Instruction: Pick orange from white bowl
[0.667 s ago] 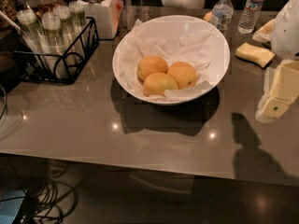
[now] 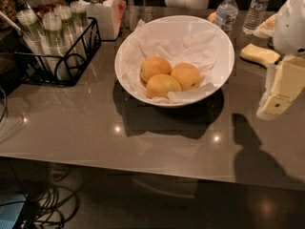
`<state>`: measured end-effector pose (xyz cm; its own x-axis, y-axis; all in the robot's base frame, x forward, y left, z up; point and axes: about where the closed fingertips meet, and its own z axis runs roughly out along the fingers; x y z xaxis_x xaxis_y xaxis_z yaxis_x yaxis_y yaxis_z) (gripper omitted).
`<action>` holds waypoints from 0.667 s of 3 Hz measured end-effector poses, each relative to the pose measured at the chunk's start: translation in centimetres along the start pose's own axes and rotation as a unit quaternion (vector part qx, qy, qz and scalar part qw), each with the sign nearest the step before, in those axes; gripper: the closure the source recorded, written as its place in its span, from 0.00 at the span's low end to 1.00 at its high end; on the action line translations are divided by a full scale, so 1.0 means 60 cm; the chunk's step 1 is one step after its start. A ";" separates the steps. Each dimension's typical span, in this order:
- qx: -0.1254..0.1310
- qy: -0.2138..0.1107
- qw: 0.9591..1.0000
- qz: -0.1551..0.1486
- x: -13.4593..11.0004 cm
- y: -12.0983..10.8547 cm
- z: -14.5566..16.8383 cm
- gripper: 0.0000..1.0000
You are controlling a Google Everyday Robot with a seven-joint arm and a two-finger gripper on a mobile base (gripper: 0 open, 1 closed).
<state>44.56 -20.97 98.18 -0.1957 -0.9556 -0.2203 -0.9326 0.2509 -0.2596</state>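
We've picked nothing yet: orange (image 2: 186, 75) sits in white bowl (image 2: 125, 61). Gripper (image 2: 279, 92) hangs right of bowl, apart; it's open. Reach, grasp, lift remain.

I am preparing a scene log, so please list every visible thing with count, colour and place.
wide round glossy white bowl: one, white, table centre
round orange fruits: three, orange, inside the bowl on the paper
crumpled paper lining: one, white, inside the bowl
black wire basket: one, black, left, holding clear cups
lidded jar: one, white, behind the basket
clear plastic water bottles: two, clear, back right
flat pale block: one, yellowish, right of the bowl
glossy table: one, grey-brown, foreground
gripper: one, cream, right edge, above the table beside the bowl
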 end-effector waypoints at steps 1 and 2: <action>-0.009 -0.016 1.000 -0.026 -0.041 -0.033 0.011 0.00; -0.016 -0.050 0.997 -0.060 -0.110 -0.102 0.036 0.00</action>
<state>52.22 -15.89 99.19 -0.0523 -0.9579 -0.2825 -0.9572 0.1288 -0.2594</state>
